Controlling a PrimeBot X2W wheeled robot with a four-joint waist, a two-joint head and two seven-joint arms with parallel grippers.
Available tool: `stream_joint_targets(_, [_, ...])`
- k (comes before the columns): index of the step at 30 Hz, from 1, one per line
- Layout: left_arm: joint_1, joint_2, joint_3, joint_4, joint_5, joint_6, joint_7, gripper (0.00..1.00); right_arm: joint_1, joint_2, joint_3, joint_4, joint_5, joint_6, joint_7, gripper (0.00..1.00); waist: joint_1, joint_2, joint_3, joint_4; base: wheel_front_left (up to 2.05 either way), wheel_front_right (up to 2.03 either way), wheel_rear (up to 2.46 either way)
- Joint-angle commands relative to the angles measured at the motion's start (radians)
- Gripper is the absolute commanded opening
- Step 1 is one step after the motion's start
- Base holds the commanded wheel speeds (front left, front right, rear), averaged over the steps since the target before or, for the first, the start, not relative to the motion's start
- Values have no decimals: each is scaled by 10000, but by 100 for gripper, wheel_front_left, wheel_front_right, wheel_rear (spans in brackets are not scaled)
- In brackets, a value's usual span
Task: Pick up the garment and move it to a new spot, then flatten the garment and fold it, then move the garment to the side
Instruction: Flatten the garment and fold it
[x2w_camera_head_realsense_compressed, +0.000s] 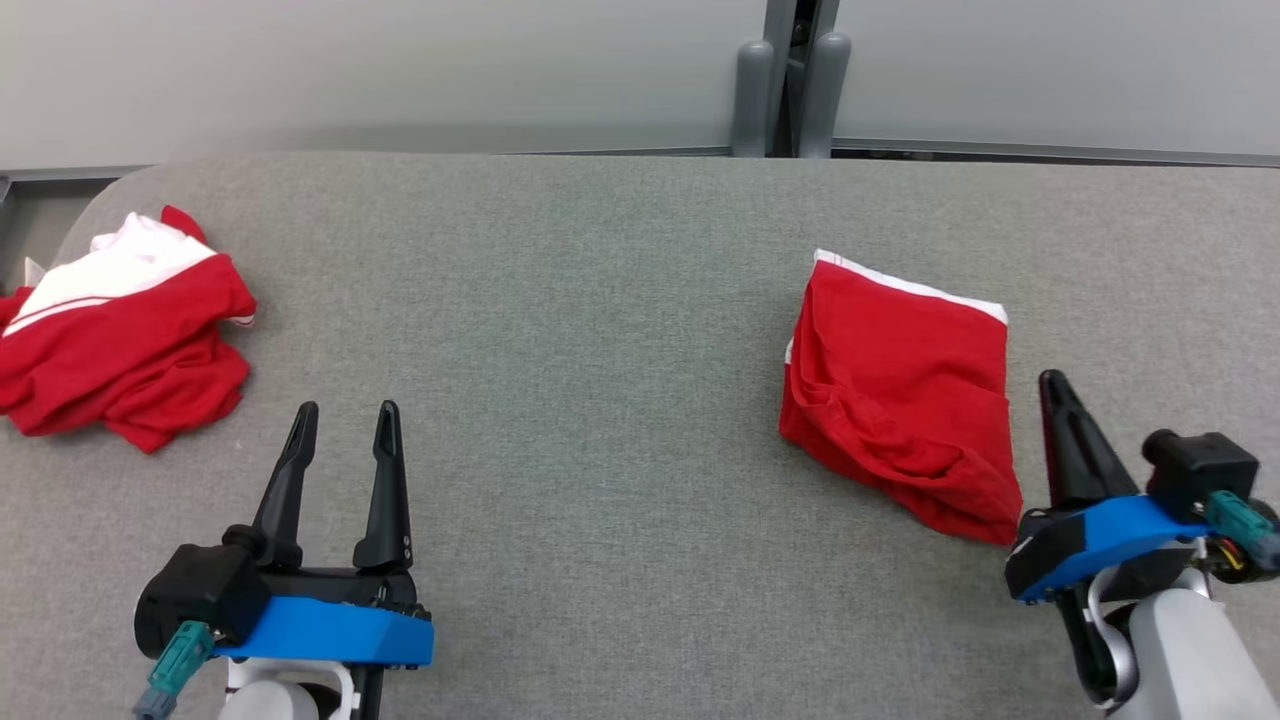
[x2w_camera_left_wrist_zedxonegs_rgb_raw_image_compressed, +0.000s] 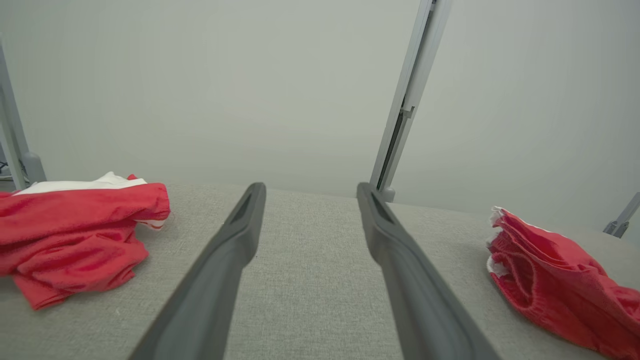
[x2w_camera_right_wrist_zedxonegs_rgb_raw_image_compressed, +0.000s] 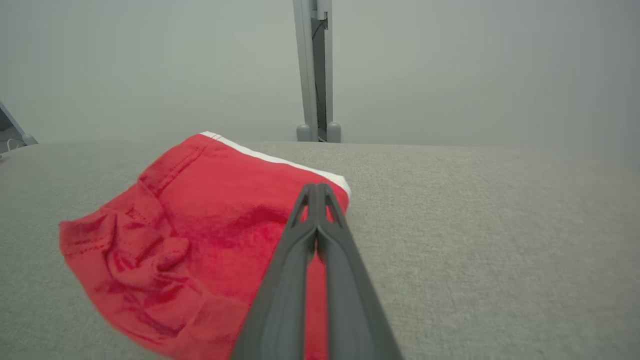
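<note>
A folded red garment (x2w_camera_head_realsense_compressed: 900, 390) with a white edge lies on the right part of the grey table (x2w_camera_head_realsense_compressed: 600, 300); it also shows in the left wrist view (x2w_camera_left_wrist_zedxonegs_rgb_raw_image_compressed: 550, 280) and the right wrist view (x2w_camera_right_wrist_zedxonegs_rgb_raw_image_compressed: 200, 235). My right gripper (x2w_camera_head_realsense_compressed: 1052, 382) is shut with nothing between its fingers, just beside the garment's right edge, and in the right wrist view its closed tips (x2w_camera_right_wrist_zedxonegs_rgb_raw_image_compressed: 316, 186) sit over that edge. My left gripper (x2w_camera_head_realsense_compressed: 345, 412) stands open over bare table at the lower left, its fingers (x2w_camera_left_wrist_zedxonegs_rgb_raw_image_compressed: 245, 220) spread wide with nothing between them.
A second, crumpled red and white garment (x2w_camera_head_realsense_compressed: 120, 330) lies at the table's far left (x2w_camera_left_wrist_zedxonegs_rgb_raw_image_compressed: 75, 230). A grey post with two feet (x2w_camera_head_realsense_compressed: 790, 90) stands behind the table's far edge. A pale wall backs the table.
</note>
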Motion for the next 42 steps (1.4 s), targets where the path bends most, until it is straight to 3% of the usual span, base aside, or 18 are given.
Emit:
stream_joint_targets(1, [-127,43,25,43,-34,-46,-33,100,-240,42,186,384,-92,-3,105,0,0,0,73,127,0,0,0])
stream_joint_targets(14, [-117,37,59,38,-86,-8,-31,100,-920,220,1642,2569,221,-3,58,0,0,0,230,532,0,0,0])
stream_joint_targets(30, [-229,32,3,91,-156,9,-33,100,-1383,816,3870,3197,975,-3,-643,0,0,0,200,584,0,0,0])
stream_joint_targets(35, [-62,30,104,53,-105,57,-31,100,-1606,895,3605,3065,1033,-3,-1026,0,0,0,30,363,0,0,0])
stream_joint_targets(42, [83,53,152,77,12,46,-33,100,-1223,591,2195,1799,641,-3,-1304,0,0,0,-324,-162,0,0,0])
